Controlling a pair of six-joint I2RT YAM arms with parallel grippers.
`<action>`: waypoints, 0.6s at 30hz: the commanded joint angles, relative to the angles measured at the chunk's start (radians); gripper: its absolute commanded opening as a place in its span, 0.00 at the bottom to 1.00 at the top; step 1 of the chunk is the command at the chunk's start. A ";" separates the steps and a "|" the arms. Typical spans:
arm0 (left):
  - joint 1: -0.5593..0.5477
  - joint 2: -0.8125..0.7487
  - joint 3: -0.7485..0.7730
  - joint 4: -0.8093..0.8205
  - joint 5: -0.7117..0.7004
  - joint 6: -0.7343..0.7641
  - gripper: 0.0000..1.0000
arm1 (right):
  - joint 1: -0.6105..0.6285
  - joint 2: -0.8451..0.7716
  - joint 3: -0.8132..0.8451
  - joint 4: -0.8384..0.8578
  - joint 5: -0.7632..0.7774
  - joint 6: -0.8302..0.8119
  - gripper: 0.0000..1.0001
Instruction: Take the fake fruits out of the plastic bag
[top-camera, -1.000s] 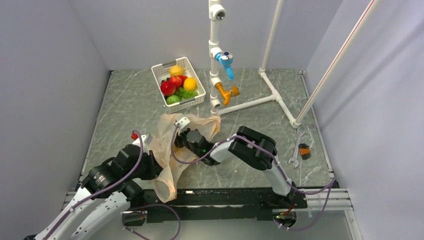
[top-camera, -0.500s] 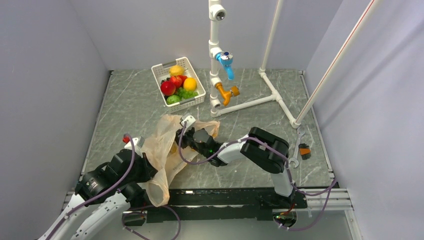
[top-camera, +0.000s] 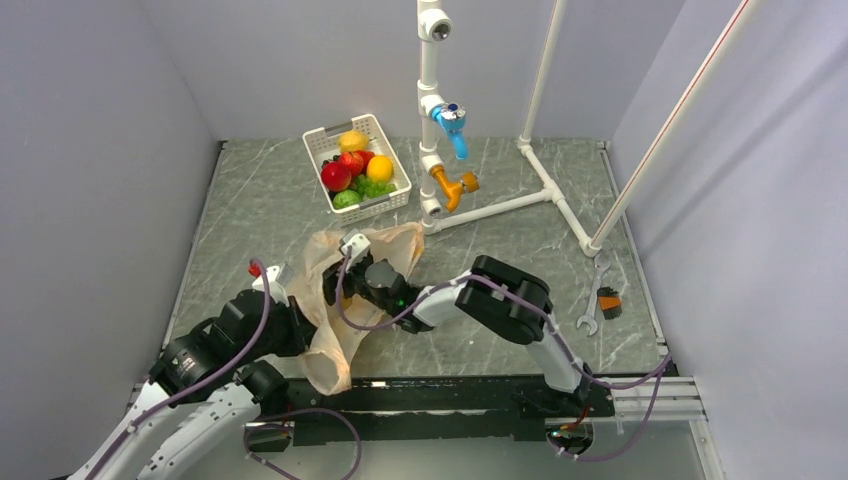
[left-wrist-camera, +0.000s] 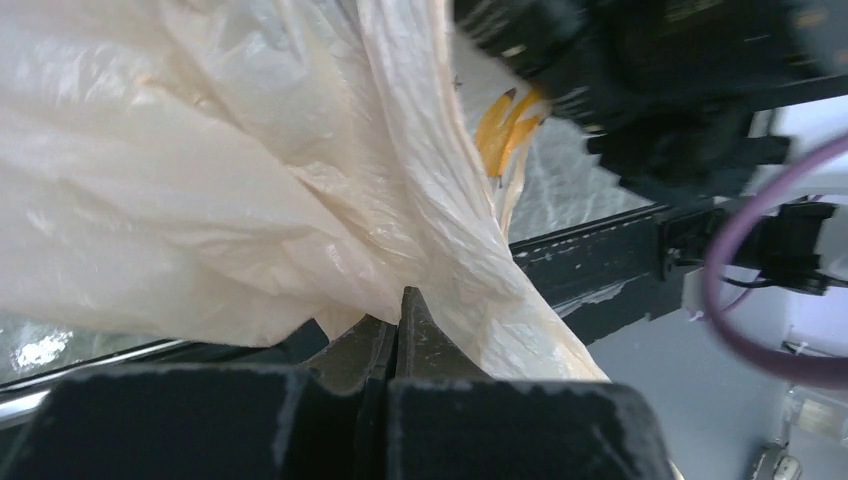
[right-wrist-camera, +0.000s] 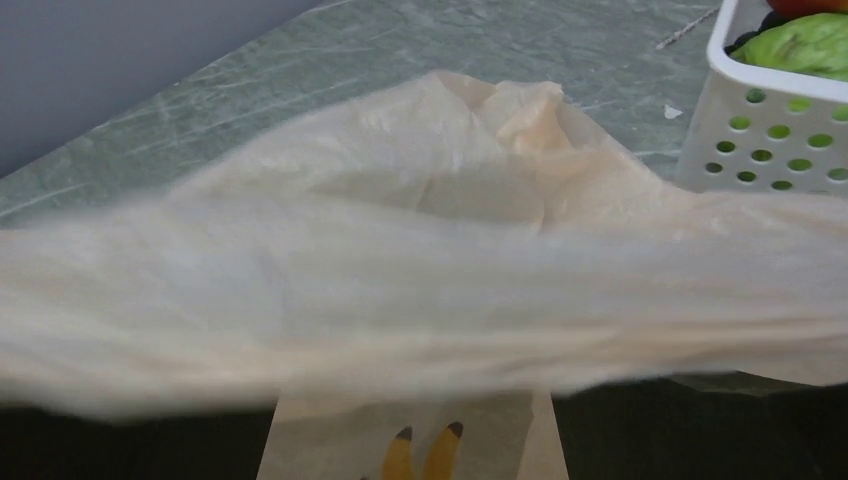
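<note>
Reached toward plastic bag (top-camera: 335, 320) mouth.
Pinched film tight in left gripper (left-wrist-camera: 398, 312); could not tell opening of right gripper (top-camera: 338, 283) amid folds. Needed taut mouth, slow entry.

plastic bag (top-camera: 318, 270): peach, yellow bananas inside | basket (top-camera: 376, 206): white | table (top-camera: 500, 250): grey-green marbled

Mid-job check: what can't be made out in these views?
- Inside the plastic bag: any fruit left there besides the bananas is hidden by crumpled film in all views.
- The right gripper: fingertips buried in the bag in the top view, behind blurred film in its wrist view; open or shut is unclear.
- The basket: cut off by the right wrist view's edge.
</note>
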 joint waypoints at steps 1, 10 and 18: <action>-0.003 0.046 0.077 0.092 0.027 -0.004 0.00 | 0.007 0.091 0.114 0.042 0.051 -0.038 0.92; -0.002 0.106 0.067 0.138 0.027 -0.016 0.00 | -0.022 0.287 0.388 -0.121 -0.056 -0.063 0.97; -0.003 0.092 0.060 0.109 0.040 -0.030 0.00 | -0.079 0.249 0.337 -0.101 -0.039 0.025 0.43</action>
